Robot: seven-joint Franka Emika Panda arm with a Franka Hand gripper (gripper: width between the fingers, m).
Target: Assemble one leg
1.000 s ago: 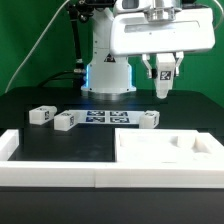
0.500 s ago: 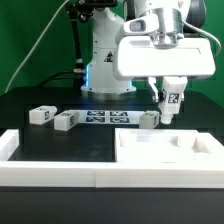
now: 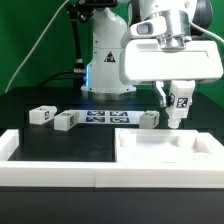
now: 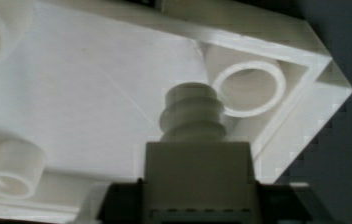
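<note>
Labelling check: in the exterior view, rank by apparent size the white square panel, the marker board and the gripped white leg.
Flat white square panel
Thin white marker board
Stubby white leg held by the gripper

Plain green backdrop (image 3: 30,40) behind a black table (image 3: 60,145), a white rail (image 3: 50,172) along its near edge.

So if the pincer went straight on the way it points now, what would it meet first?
The leg clamped in the pincer would touch the white panel first, probably just beside the round hole rather than in it; depth is hard to judge.
</note>
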